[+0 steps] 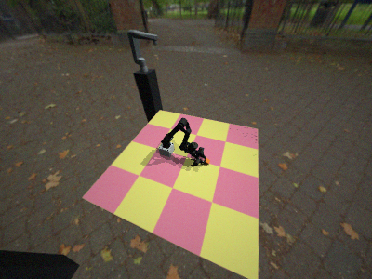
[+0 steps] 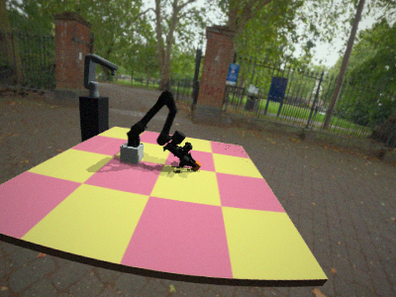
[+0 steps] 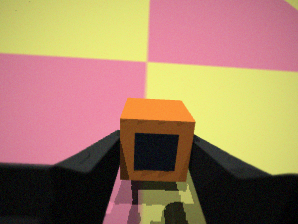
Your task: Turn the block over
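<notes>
The orange block (image 1: 207,162) (image 2: 198,164) (image 3: 157,110) is between the fingers of my gripper (image 1: 204,162) (image 2: 194,166) (image 3: 154,138), which is shut on it. In the wrist view a dark square mark (image 3: 156,152) shows on the block side facing the camera, back toward the palm. The gripper slants down and away from the arm's base, so the marked side looks obliquely up and back. The block is low, close over the table (image 1: 186,209) (image 2: 178,228) (image 3: 75,100); whether it touches is too small to tell. Its underside is hidden.
The arm's grey base (image 1: 166,149) (image 2: 132,153) stands on the checkered pink and yellow table top, left of the gripper in the top and exterior views. A black pedestal (image 1: 148,90) (image 2: 94,118) with a grey arm-like fixture stands behind the table's far left edge.
</notes>
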Available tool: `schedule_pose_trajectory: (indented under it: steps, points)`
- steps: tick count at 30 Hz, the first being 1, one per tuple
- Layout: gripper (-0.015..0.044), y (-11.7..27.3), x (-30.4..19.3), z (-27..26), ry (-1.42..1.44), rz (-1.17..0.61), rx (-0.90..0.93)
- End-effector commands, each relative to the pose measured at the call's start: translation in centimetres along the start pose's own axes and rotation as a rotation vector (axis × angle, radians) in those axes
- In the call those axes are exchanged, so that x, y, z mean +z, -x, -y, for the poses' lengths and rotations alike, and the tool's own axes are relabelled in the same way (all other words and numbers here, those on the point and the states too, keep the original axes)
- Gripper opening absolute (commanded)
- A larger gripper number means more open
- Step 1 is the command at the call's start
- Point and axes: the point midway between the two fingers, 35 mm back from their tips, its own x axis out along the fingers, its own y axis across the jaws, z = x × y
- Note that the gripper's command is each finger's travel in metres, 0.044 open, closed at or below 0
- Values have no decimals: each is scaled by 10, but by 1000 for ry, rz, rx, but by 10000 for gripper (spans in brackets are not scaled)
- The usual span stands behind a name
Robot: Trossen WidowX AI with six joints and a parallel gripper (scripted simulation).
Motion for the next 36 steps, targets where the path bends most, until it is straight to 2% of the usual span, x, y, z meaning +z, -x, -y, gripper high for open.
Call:
schedule_pose_trajectory:
  steps: [1,14,30,31,36]
  points:
    - [0,2,2,0,-6,28,1]
    - [0,3,2,0,-6,30,1]
    - [420,3,2,0,-6,30,1]
    - [440,3,2,0,-6,30,1]
    - [440,3,2,0,-6,30,1]
